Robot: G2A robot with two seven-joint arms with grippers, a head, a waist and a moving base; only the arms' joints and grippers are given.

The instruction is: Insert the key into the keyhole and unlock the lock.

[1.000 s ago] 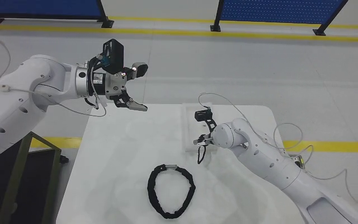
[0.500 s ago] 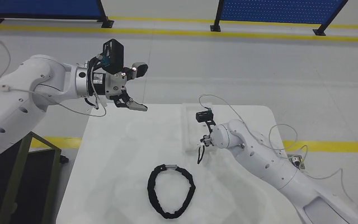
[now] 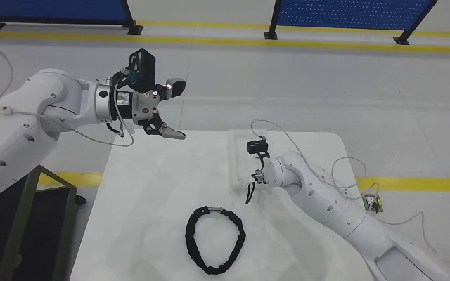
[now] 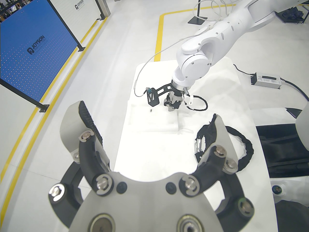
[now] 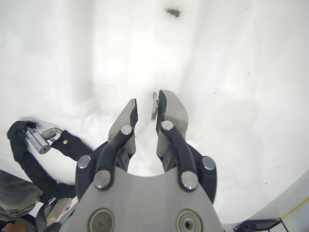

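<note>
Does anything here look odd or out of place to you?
Two small things. A dark smudge marks the otherwise white tray. And the key sits off-centre in the right gripper, against one finger with a gap to the other.

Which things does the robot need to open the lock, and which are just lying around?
Needed: key, inside the closing right claw; black chain lock with its silver barrel.
Just lying around: grey power box; blue barriers.

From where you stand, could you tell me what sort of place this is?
Probably an exhibition or test hall: blue partition panels on stands, yellow lines on the floor, one white table.
</note>
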